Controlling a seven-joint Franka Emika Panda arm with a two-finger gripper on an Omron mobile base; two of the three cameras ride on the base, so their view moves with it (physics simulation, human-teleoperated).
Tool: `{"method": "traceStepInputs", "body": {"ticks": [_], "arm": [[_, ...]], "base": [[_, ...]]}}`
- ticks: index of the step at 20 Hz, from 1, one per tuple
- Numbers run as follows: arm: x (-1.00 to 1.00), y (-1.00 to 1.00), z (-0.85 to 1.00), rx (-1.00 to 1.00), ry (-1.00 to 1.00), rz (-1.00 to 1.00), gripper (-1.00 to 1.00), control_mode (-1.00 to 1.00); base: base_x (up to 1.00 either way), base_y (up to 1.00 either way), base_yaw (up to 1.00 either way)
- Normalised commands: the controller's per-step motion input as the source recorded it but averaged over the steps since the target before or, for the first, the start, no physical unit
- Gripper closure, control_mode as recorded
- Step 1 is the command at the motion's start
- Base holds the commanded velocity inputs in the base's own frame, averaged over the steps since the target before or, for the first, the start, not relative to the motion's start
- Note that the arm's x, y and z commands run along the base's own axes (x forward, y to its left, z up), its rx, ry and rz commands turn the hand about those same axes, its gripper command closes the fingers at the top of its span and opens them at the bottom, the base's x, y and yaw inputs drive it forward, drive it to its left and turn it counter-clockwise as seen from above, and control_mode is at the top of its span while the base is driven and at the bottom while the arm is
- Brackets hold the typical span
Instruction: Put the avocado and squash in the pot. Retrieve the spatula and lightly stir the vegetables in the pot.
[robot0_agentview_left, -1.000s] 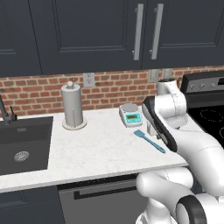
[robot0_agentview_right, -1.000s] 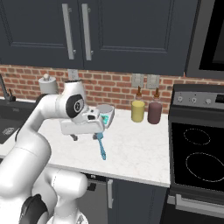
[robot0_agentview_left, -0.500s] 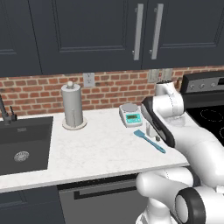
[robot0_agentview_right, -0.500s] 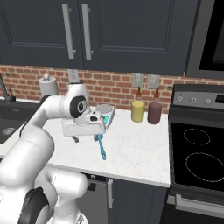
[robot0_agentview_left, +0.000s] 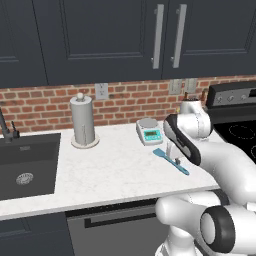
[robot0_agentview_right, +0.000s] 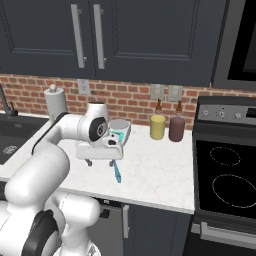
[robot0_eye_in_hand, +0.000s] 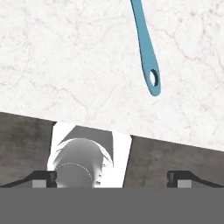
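One end effector (robot0_eye_in_hand: 112, 176) — fingers spread wide, pointing down — low above the spatula (robot0_eye_in_hand: 146, 52) handle's end.

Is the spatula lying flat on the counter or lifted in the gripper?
Lying flat: the spatula rests on the white counter, and the fingertips are spread with nothing between them.

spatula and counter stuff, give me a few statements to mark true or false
1. The spatula lies flat on the white counter. True.
2. The tool is shut on the spatula. False: its fingertips stand wide apart with nothing between them, and the spatula lies free.
3. A kitchen scale sits near the brick wall, behind the spatula. True.
4. The paper towel roll stands inside the sink. False: it stands on the counter beside the sink.
5. Two bottles stand next to the stove. True.
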Motion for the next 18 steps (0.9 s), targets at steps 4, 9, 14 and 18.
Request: {"method": "traceStepInputs", "body": {"ticks": [4, 9, 14, 18], "arm": [[0.09, -0.11, -0.20, 0.10, 0.00, 0.00, -1.00, -1.00], [0.14, -0.13, -0.20, 0.03, 0.01, 0.00, -1.00, -1.00], [0.29, -0.04, -0.30, 0.01, 0.00, 0.00, -1.00, -1.00], [0.31, -0.06, -0.36, 0.00, 0.00, 0.00, -1.00, -1.00]], "base": [[0.00, 0.00, 0.00], [0.00, 0.00, 0.00], [0.00, 0.00, 0.00], [0.00, 0.00, 0.00]]}}
